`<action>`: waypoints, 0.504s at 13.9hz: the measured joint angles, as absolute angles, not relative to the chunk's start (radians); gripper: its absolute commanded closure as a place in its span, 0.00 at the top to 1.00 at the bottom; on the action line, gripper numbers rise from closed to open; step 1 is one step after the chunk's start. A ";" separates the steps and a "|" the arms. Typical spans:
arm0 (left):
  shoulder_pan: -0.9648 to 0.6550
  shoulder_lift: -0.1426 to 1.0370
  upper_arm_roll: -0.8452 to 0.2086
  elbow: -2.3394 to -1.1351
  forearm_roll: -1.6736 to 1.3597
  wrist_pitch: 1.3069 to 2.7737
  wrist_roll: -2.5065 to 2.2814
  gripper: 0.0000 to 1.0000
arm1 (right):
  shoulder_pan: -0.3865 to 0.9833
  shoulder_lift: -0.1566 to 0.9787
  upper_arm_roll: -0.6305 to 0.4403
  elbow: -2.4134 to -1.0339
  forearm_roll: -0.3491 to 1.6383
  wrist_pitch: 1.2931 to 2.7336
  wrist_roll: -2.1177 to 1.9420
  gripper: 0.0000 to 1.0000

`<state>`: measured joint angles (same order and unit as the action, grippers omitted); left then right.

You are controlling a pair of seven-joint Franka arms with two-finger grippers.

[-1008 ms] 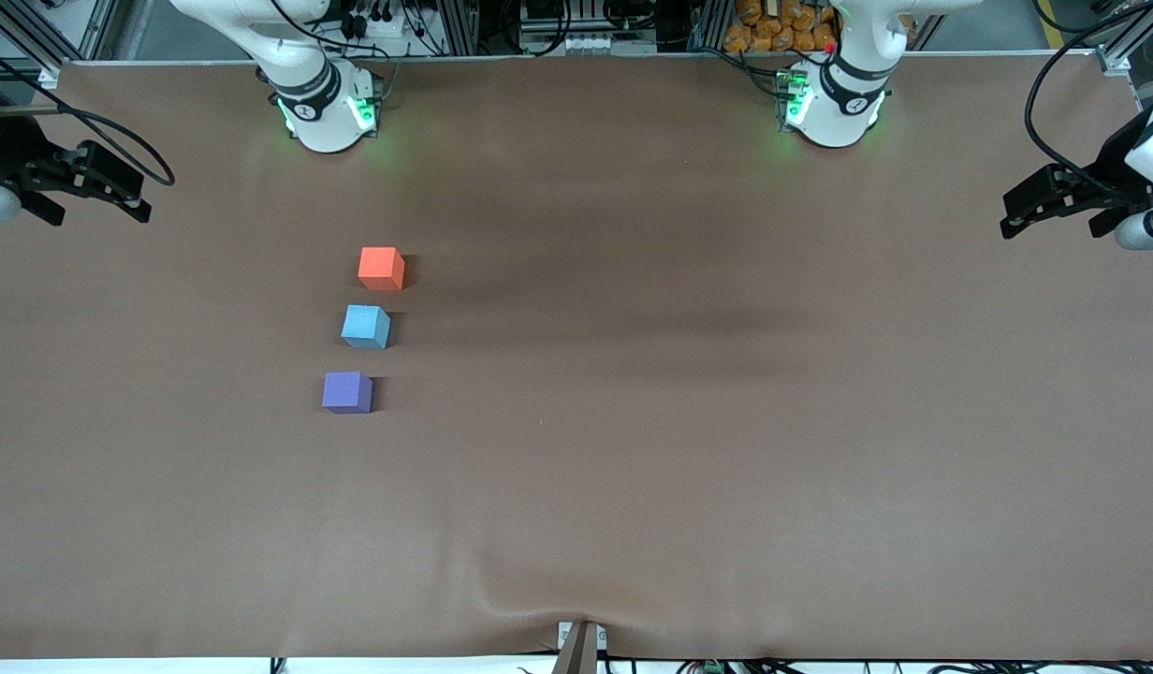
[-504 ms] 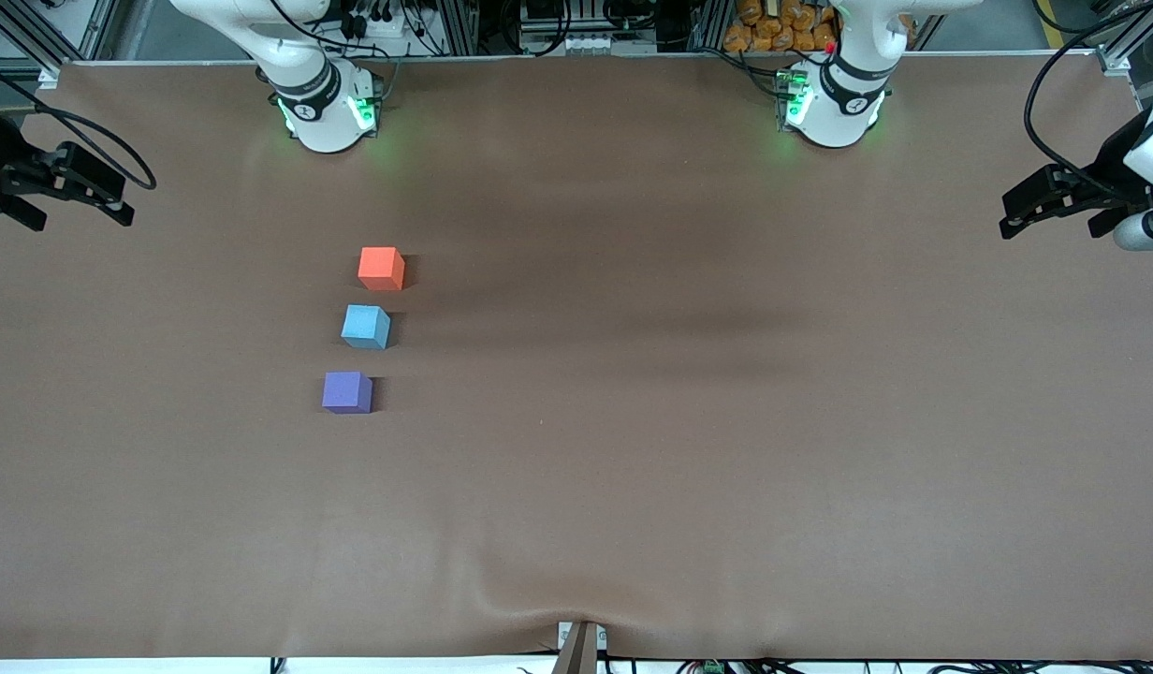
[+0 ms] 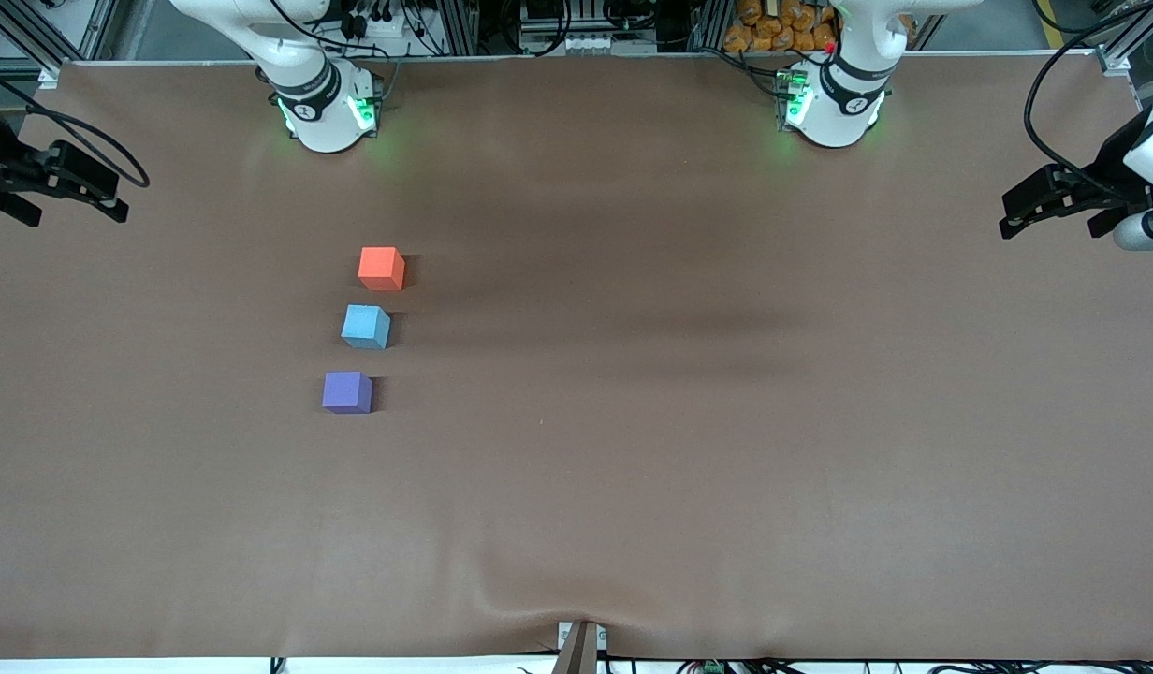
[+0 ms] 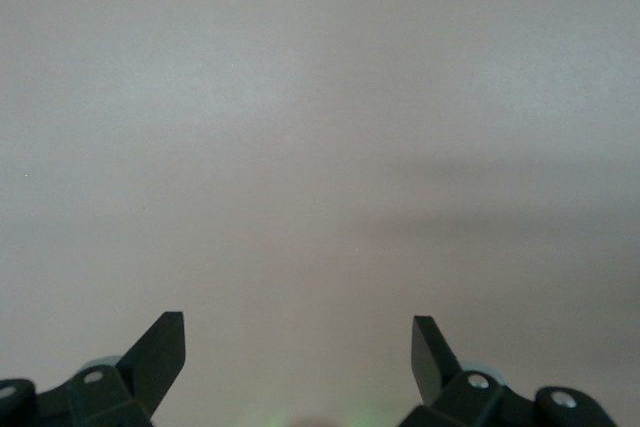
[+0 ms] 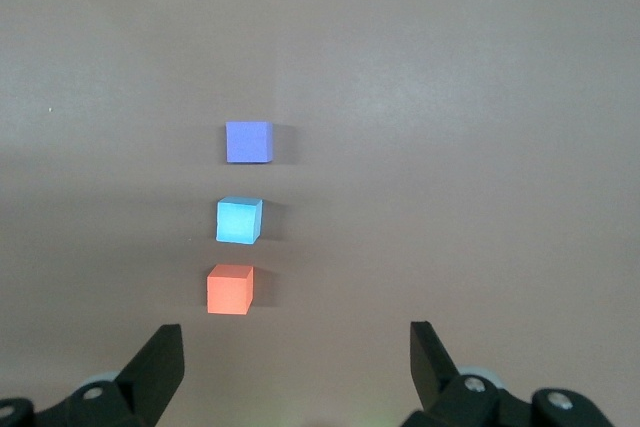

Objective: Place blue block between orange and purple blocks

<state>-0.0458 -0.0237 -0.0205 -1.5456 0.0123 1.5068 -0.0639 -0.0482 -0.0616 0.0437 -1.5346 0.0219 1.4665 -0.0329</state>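
Observation:
Three small cubes stand in a short row on the brown table, toward the right arm's end. The orange block is farthest from the front camera and the purple block is nearest. The blue block sits between them, apart from both. In the right wrist view the purple block, blue block and orange block show the same order. My right gripper hangs open and holds nothing, over the table's edge at the right arm's end. My left gripper waits open over the left arm's end, with only bare table under it.
The brown table cover has a small wrinkle at its edge nearest the front camera. Both arm bases stand along the edge farthest from that camera. Cables hang near each gripper.
My right gripper has drawn a little farther out toward the right arm's end of the table. The blocks and the left arm have not moved.

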 measured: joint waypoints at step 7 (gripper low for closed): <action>-0.046 -0.024 -0.021 -1.546 0.012 1.507 0.018 1.00 | -0.048 -0.061 0.043 -1.532 0.020 1.466 -0.035 1.00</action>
